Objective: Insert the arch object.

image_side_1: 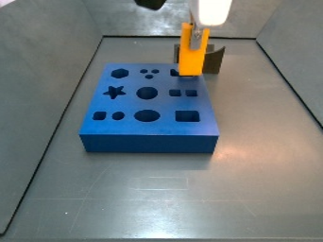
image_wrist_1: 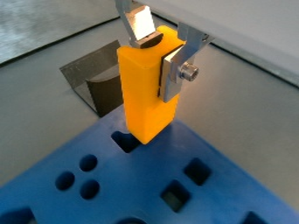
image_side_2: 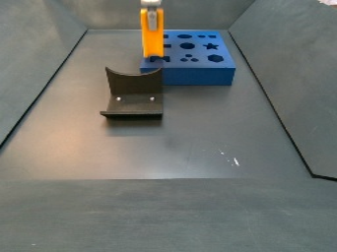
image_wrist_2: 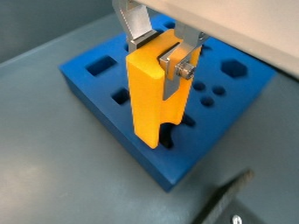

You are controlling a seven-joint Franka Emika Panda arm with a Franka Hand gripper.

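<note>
My gripper [image_wrist_1: 160, 51] is shut on the arch object [image_wrist_1: 146, 87], a bright orange block held upright by its upper end. In both wrist views its lower end meets the blue board [image_wrist_1: 70, 175] at a dark slot [image_wrist_1: 122, 140] near the board's edge. The notch at its lower end shows in a wrist view [image_wrist_2: 165, 133]. I cannot tell how deep it sits. In both side views the block [image_side_1: 190, 52] [image_side_2: 153, 39] stands at the board's corner next to the fixture, under the gripper [image_side_1: 198, 30] [image_side_2: 154, 15].
The blue board [image_side_1: 151, 104] [image_side_2: 198, 54] [image_wrist_2: 93, 87] has several cut-out holes of different shapes. The dark fixture [image_side_2: 132, 94] [image_side_1: 214, 59] [image_wrist_1: 93, 83] stands on the grey floor beside the board. Grey walls enclose the floor.
</note>
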